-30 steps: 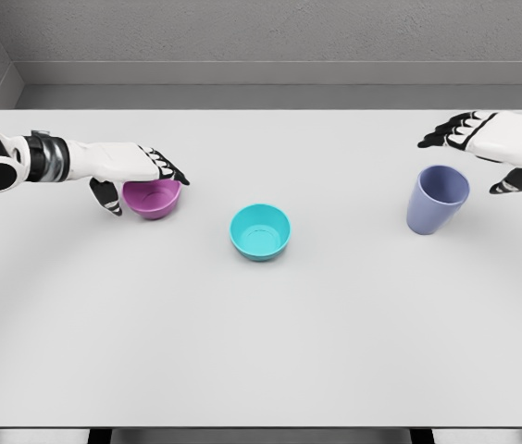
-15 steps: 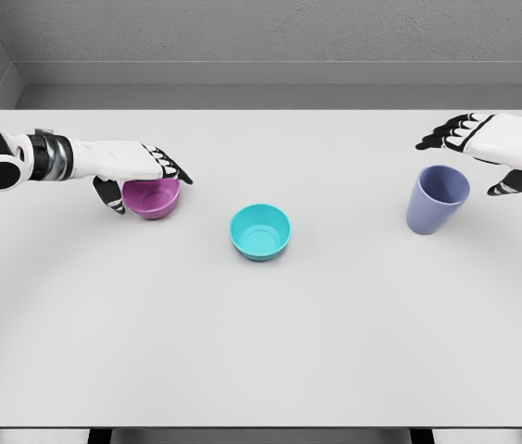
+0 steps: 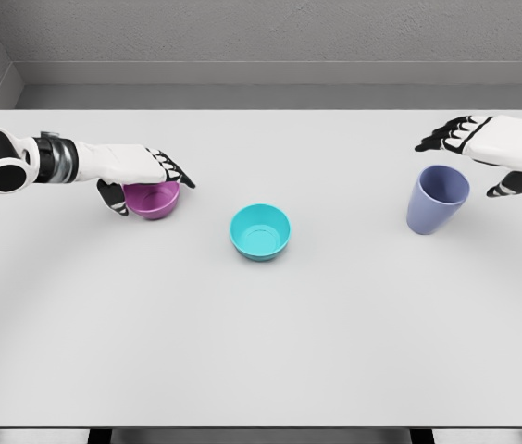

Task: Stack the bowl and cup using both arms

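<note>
Closing on purple bowl (image 3: 153,198) with left robot hand (image 3: 141,174), right robot hand (image 3: 488,148) spread above blue cup (image 3: 435,199); lift toward teal bowl (image 3: 260,231) likely next.

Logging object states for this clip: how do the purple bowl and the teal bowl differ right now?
The purple bowl is not yet gripped by the left hand, fingers over its rim and thumb beside its outer wall; the teal bowl stands free, untouched. The purple bowl sits at the table's left side, farther from the camera; the teal bowl is near the middle. The purple bowl's opening is partly covered; the teal bowl's is fully visible. Both are upright and look empty.
</note>
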